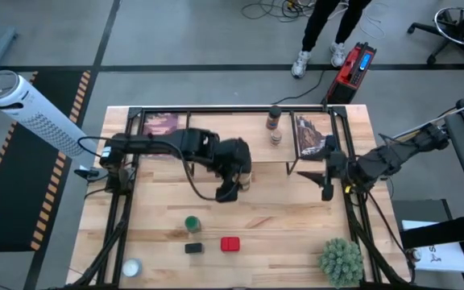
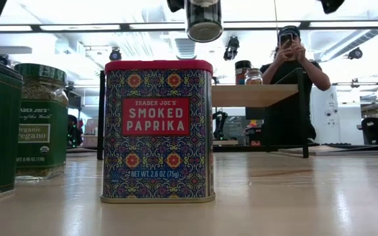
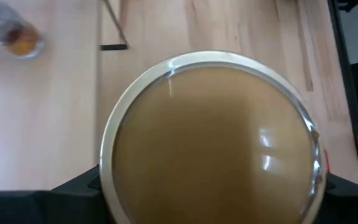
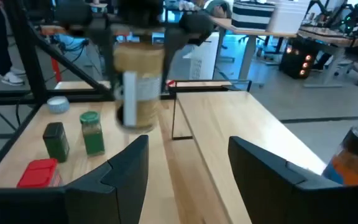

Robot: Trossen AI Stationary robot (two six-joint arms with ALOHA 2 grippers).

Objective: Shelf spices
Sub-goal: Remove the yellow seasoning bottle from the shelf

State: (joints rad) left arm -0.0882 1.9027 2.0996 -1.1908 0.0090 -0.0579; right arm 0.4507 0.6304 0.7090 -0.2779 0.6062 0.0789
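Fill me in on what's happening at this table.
The left gripper holds the tan round jar in the air near the shelf. A brown bottle already stands on the shelf. The right gripper waits with open jaws, holding nothing. The green-lidded jar, black box, red tin and clear jar sit on the table.

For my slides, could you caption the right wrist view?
Left gripper carries the tan jar above the table; right gripper waits open.
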